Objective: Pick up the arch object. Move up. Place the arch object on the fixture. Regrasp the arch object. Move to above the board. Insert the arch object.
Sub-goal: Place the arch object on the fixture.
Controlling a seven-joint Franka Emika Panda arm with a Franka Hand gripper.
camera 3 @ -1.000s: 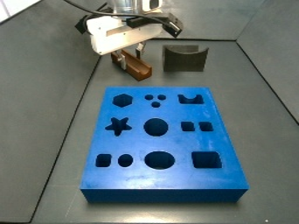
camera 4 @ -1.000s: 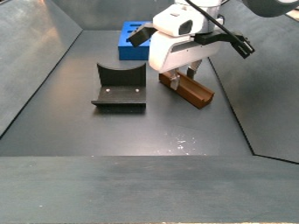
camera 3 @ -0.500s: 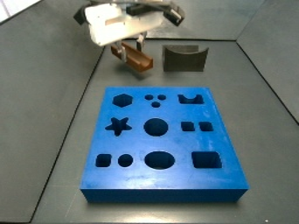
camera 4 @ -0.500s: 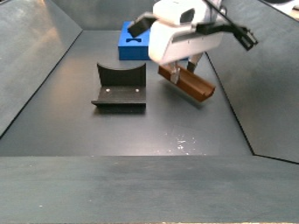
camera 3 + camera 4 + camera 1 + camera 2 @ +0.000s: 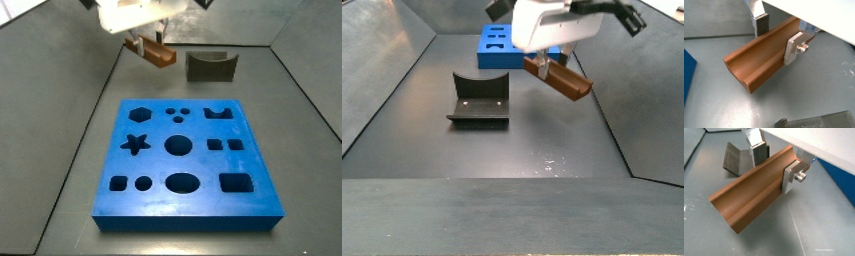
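- Board (image 5: 187, 160): bright blue slab lying flat on the grey floor (image 5: 301, 150), the biggest item present. In a side view its top face shows dark cutouts: star, hexagon, circles, squares and an arch shape. In a side view from the opposite end (image 5: 497, 46) a large part of it shows, behind the gripper body. Both wrist views catch a blue edge of it at the frame border (image 5: 839, 178) (image 5: 687, 75).
- Fixture (image 5: 478, 100): dark grey block with a curved dip in its top and raised sides, standing on the floor apart from the board. Nothing rests in the dip. In a side view (image 5: 210, 66) it sits beyond the board's far edge, near the back wall. A wrist view shows it upright behind the fingers (image 5: 736, 159); in a wrist view (image 5: 817, 121) only a strip of it shows at the frame border.
- Arch object (image 5: 751, 188): orange-brown elongated block, channel face open to the camera in both wrist views (image 5: 761, 57). It hangs clear of the floor, about level in a side view (image 5: 564, 82). It is level with or above the fixture's top and off to one side of it (image 5: 159, 53).
- Gripper (image 5: 777, 31): clamped on the arch object, silver finger plates pressing its two long side walls near the middle. White body shows at the top of both side views (image 5: 140, 45) (image 5: 543, 65).
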